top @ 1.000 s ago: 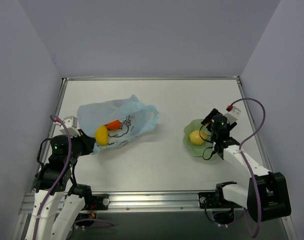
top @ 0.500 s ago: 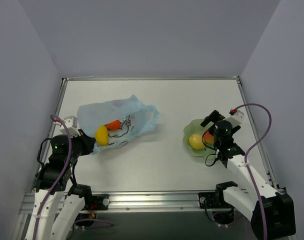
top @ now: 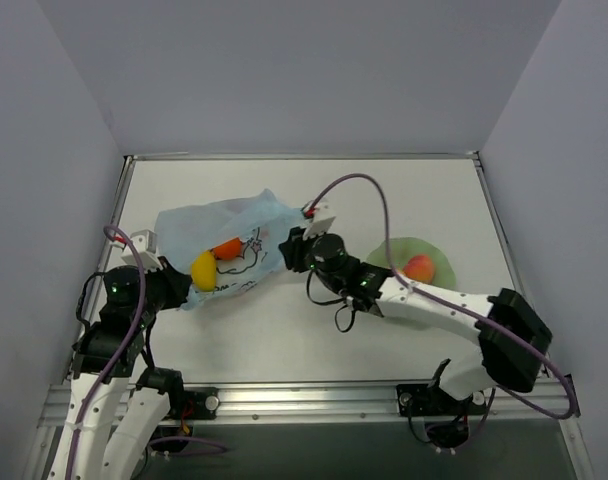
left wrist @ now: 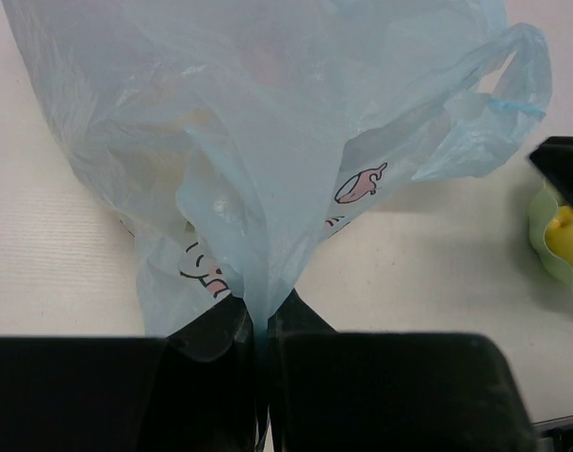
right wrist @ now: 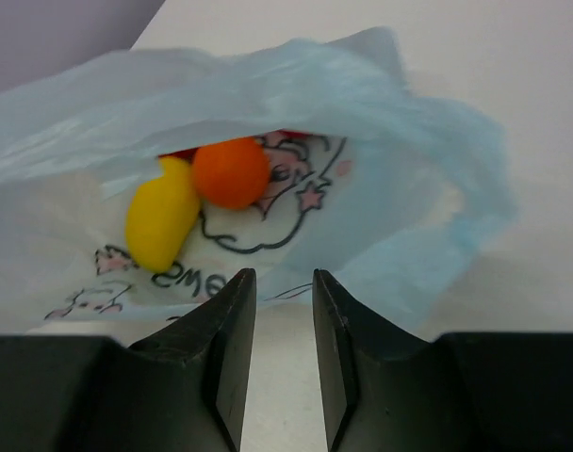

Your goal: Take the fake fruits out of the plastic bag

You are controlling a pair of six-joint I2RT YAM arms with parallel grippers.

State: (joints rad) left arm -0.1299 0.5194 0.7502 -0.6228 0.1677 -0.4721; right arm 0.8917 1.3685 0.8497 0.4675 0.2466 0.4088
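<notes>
Right wrist view: a lemon (right wrist: 161, 226) and an orange (right wrist: 230, 171) lie inside the bag (right wrist: 362, 113), the empty right hand (right wrist: 282, 282) parted at its mouth. The left hand (left wrist: 263, 315) pinches the bag; a fruit (top: 417, 267) already sits in the dish (top: 444, 258).

Plastic bag (top: 229, 240): translucent light blue. Print is black outline with pink fill; pink stars show in the right wrist view.
Through the film: lemon (top: 203, 270) yellow, ball (top: 226, 249) orange. A red sliver (right wrist: 180, 153) sits behind them.
Scalloped dish (top: 442, 258), right of centre: pale green. The fruit in it (top: 418, 267) is orange-red. The left wrist view shows a yellow fruit (left wrist: 567, 234) at the right edge.
Table (top: 314, 200): white.
Walls (top: 304, 70): pale lavender-grey.
Arms: white links, black joints, purple cables.
Left gripper (left wrist: 263, 313) and right gripper (right wrist: 283, 282): black.
</notes>
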